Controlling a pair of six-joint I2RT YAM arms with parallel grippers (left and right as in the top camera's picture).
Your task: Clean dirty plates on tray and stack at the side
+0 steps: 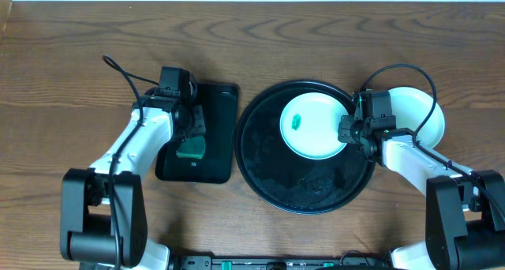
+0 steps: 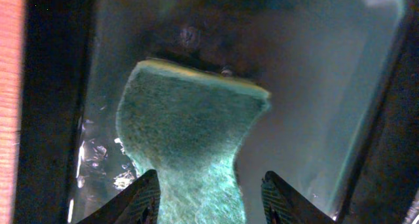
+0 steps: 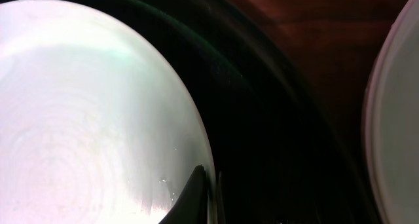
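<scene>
A pale mint plate [image 1: 314, 126] with a small green smear [image 1: 297, 121] lies in the upper right part of the round black tray [image 1: 276, 175]. My right gripper [image 1: 349, 133] is shut on that plate's right rim; in the right wrist view one finger [image 3: 193, 198] lies over the plate [image 3: 91, 119] at its edge. A white plate [image 1: 418, 112] rests on the table just right of the tray, and its edge [image 3: 396, 119] shows in the right wrist view. My left gripper [image 2: 213, 175] stands open over a green sponge [image 2: 190, 126], with a gap at its right finger.
The sponge [image 1: 192, 149] lies in a smaller rectangular black tray [image 1: 213, 104] left of the round one, wet and shiny inside. Dark wooden table [image 1: 63, 80] surrounds both trays. The two arms' bases stand at the front corners.
</scene>
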